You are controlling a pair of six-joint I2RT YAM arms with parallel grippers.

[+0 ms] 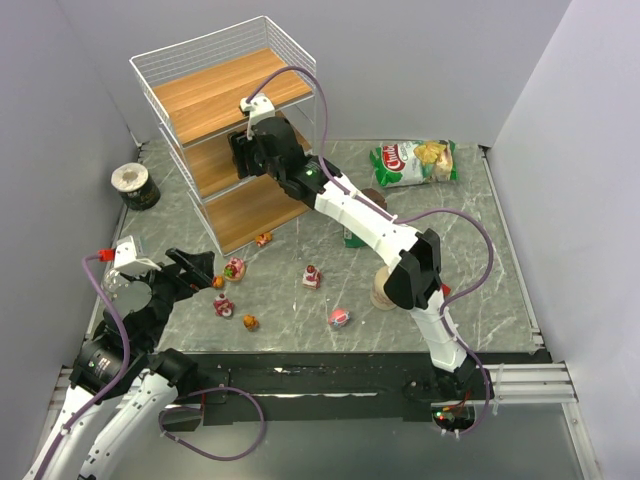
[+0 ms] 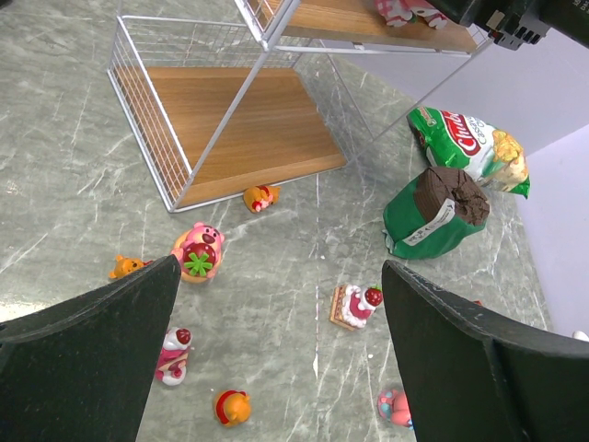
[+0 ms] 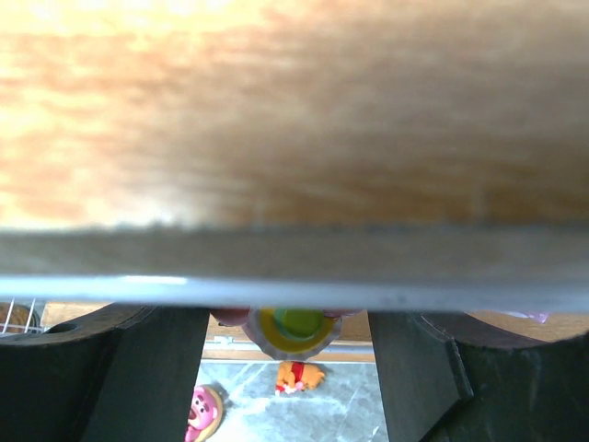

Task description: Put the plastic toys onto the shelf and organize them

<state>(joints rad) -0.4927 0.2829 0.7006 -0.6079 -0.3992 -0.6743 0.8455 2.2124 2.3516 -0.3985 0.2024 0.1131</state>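
The shelf [image 1: 225, 95] stands at the back left, a white wire rack with three wooden tiers. My right gripper [image 1: 243, 152] reaches into its middle tier. In the right wrist view the right gripper [image 3: 287, 368] is closed on a yellow-and-green frilled toy [image 3: 294, 330]. Several plastic toys lie on the table: a pink bear [image 2: 197, 251], a cake slice [image 2: 354, 305], an orange bear [image 2: 260, 197], a red-and-white one [image 2: 173, 353]. My left gripper [image 2: 281, 267] hangs open and empty above them.
A green packet [image 2: 433, 216] and a chips bag [image 1: 415, 160] lie right of the shelf. A dark tub sits at the far left. More toys [image 2: 405, 9] rest on the shelf's middle tier. Grey walls enclose the table.
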